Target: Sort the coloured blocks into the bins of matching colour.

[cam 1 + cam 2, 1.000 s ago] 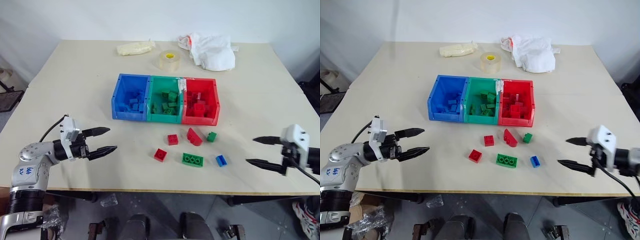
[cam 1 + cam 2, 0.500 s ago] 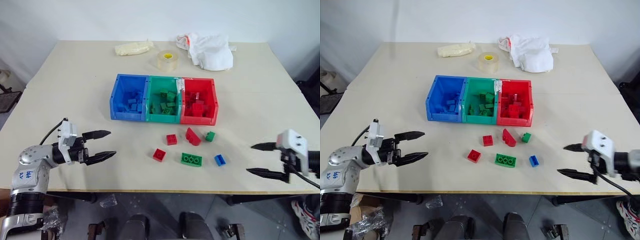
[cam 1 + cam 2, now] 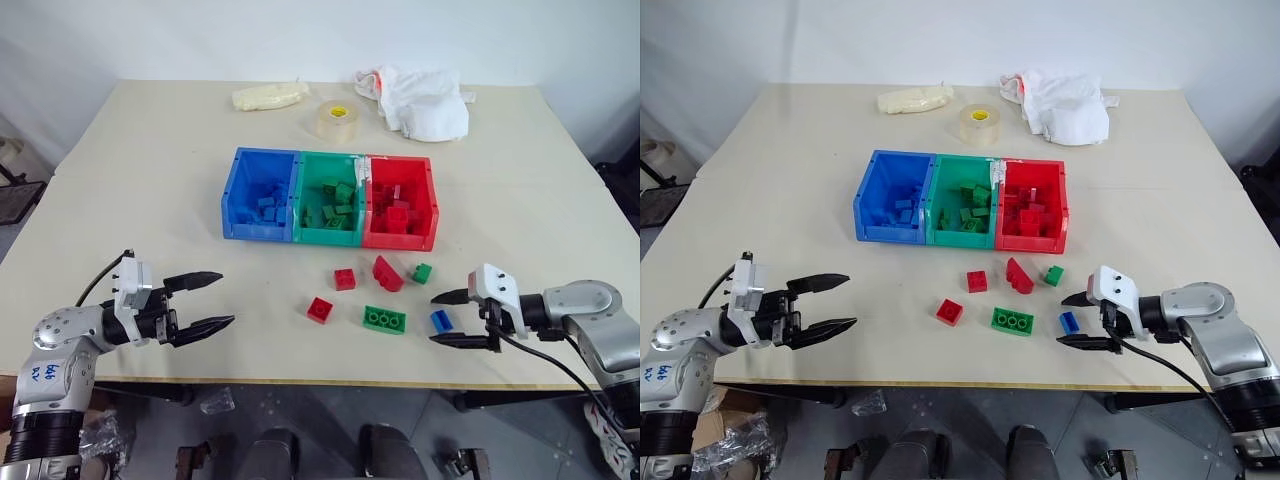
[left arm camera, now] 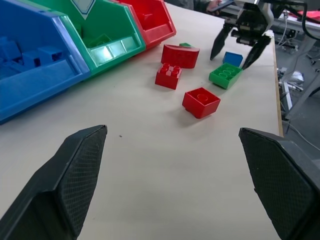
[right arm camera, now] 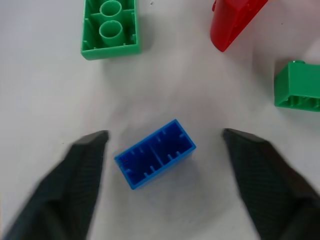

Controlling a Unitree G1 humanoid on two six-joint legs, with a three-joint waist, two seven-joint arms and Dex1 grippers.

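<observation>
While the right gripper (image 3: 447,318) hangs low over the table (image 3: 150,180), its two black fingers stand apart on either side of the blue block (image 3: 441,320), not touching it; nothing is grasped. From the right wrist view the blue block (image 5: 155,153) lies on its side between the fingers (image 5: 82,175), its hollow underside facing the camera.

Taking the bins (image 3: 330,198) as landmark: the blue block lies nearer than the red bin (image 3: 400,202), towards the robot's right. Just left of it lies the long green block (image 3: 384,319), underside up, nearer than the green bin (image 3: 331,198). Further left sits a small red block (image 3: 320,309). One row closer to the bins come a studded red block (image 3: 344,279), the red wedge (image 3: 387,272) and a small green block (image 3: 422,272), all on the tabletop just in front of the bins.

The left gripper (image 3: 208,300) hovers near the table edge, well to the left of the loose blocks and nearer than the blue bin (image 3: 262,194), released and empty, fingers spread.

All three bins already hold blocks of their own colour.

Beyond the bins lie a tape roll (image 3: 337,120), a white cloth (image 3: 420,100) and a pale yellowish bundle (image 3: 268,95).
</observation>
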